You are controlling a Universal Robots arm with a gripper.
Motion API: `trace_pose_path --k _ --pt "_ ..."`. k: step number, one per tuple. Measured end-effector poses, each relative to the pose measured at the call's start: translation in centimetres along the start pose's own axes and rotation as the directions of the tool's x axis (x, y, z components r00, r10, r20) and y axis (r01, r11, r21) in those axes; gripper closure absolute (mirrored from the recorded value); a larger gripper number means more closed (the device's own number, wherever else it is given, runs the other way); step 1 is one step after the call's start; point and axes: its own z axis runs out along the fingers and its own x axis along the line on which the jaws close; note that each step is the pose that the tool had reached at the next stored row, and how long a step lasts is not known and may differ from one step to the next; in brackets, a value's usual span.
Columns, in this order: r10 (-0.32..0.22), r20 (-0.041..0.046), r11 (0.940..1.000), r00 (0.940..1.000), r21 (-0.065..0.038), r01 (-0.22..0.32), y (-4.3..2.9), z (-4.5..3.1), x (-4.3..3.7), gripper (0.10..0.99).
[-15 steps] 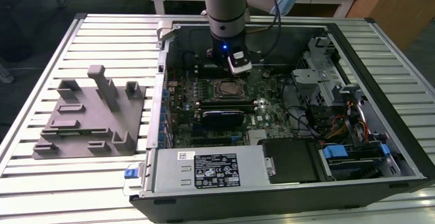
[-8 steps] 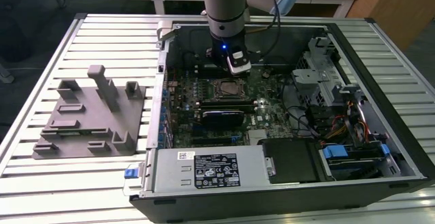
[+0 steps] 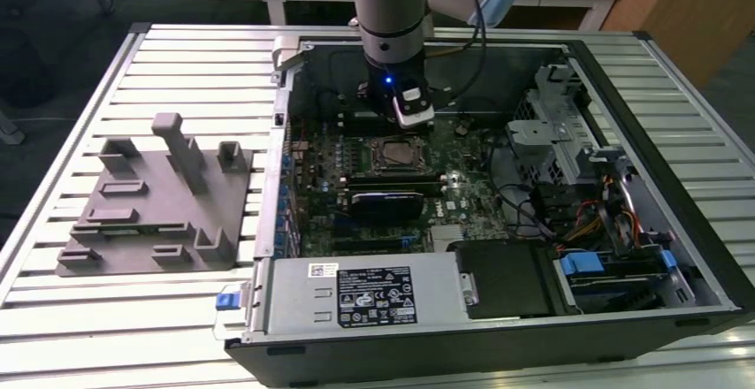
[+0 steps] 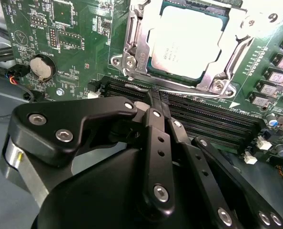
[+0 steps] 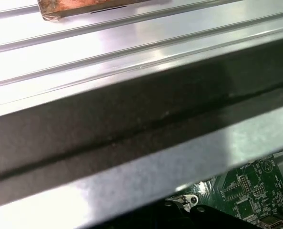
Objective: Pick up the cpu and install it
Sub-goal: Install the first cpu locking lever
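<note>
The cpu (image 4: 186,40) (print unreadable) sits in its socket (image 4: 136,52).

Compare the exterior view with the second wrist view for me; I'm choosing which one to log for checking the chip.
Exterior view: the whole open computer case, the grey fixture beside it on the slatted table, and the arm above the board. Second wrist view: the coin cell and the claw's black linkage. Both: the cpu seated in its socket, and the green motherboard.

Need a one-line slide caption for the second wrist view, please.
The cpu sits in its metal-framed socket on the green motherboard, the black gripper linkage in the foreground.
</note>
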Motion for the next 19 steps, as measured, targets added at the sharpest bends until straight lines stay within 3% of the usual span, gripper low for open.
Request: trace_pose_path --k 19 --pt "0.019 0.0085 0.9997 0.9998 0.013 -0.019 -0.02 0.34 -0.12 0.980"
